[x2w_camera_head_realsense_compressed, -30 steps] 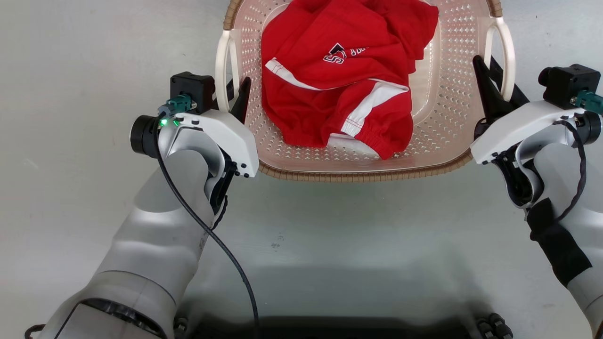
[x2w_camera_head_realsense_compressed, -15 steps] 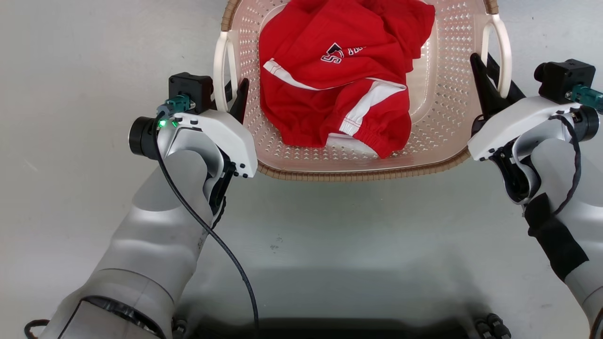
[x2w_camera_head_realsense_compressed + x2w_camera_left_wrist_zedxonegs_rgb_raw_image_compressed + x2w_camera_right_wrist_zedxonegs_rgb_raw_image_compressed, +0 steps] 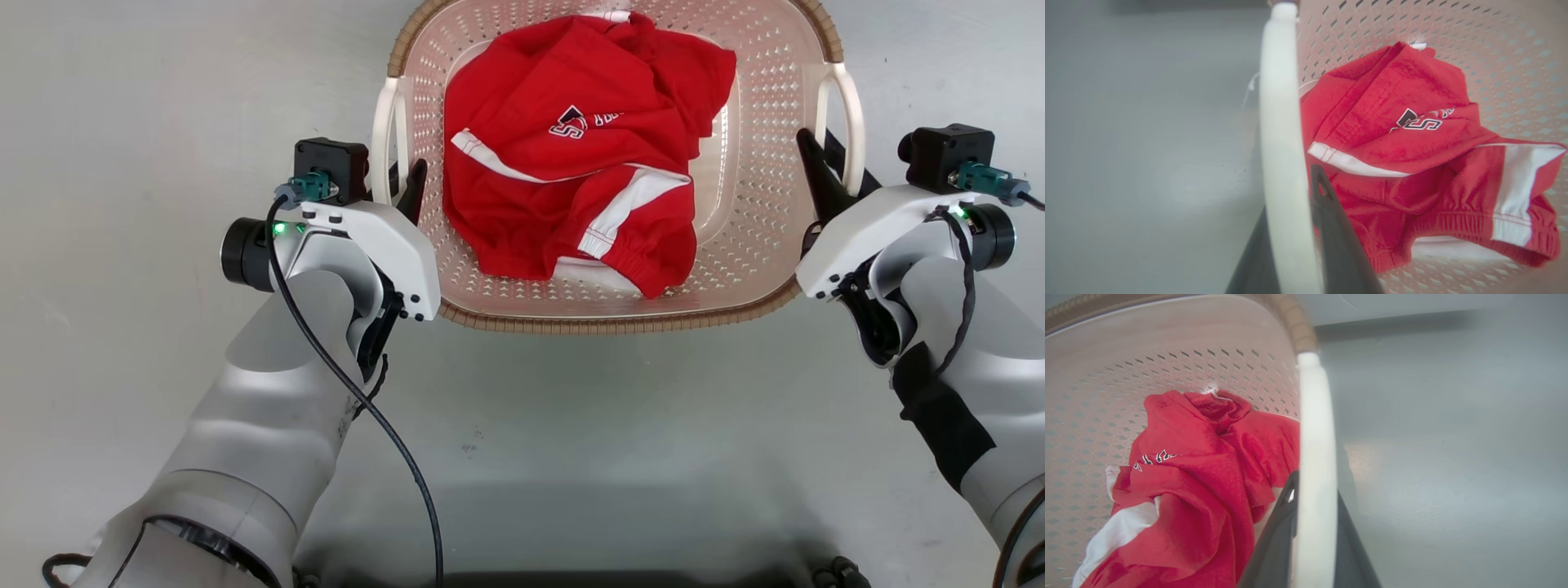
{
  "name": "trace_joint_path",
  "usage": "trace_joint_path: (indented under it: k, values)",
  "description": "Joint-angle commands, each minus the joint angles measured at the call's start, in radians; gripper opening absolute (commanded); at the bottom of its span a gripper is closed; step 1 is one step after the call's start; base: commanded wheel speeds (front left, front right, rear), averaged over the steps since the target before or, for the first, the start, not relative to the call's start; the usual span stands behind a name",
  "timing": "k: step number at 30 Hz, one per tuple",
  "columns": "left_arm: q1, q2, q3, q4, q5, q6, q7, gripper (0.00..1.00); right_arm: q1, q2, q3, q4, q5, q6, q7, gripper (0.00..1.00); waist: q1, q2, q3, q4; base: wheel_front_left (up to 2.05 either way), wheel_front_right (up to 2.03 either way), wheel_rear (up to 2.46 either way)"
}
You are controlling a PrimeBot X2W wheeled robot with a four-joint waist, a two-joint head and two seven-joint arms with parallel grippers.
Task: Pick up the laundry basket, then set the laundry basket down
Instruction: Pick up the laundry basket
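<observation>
The left end effector (image 3: 404, 175) is pinching 1 white handle (image 3: 381, 139) of the laundry basket (image 3: 620, 324), and the right end effector (image 3: 819, 163) is pinching the other handle (image 3: 849, 114), levelling the load across 2 arms. The basket, carrying a red garment (image 3: 571, 180), is possibly hanging above the floor (image 3: 571, 449).

Silver-grey rounded shells cover the left forearm (image 3: 245, 425) and right forearm (image 3: 1008, 343). Each ends in a white wrist housing (image 3: 384, 237) dotted with small dark screws (image 3: 415, 309). Each wrist carries a black camera block (image 3: 331, 162) with a teal connector (image 3: 310, 186) and green lights (image 3: 282, 229). A thin black cable (image 3: 390, 433) runs along the left arm, black wrap (image 3: 939, 416) binds the right, and the fingers (image 3: 1335, 232) are dark and tapered.
</observation>
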Motion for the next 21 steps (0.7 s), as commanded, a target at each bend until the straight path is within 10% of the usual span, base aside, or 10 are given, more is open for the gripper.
trace_joint_path:
  k: [1,21]
  values:
    - [0.037,0.078,0.006,0.014,-0.007,0.001,0.0,0.0,0.026,-0.036,0.016,0.031,0.017,0.004,-0.004,0.0,-0.0001,0.0,-0.009,-0.001,0.0,0.0,0.0]
    - [0.145,0.116,-0.04,0.028,-0.103,0.001,0.139,0.0,0.026,-0.016,0.184,0.178,0.161,0.004,0.079,0.0,-0.0001,0.0,-0.171,-0.03,0.0,0.0,0.0]
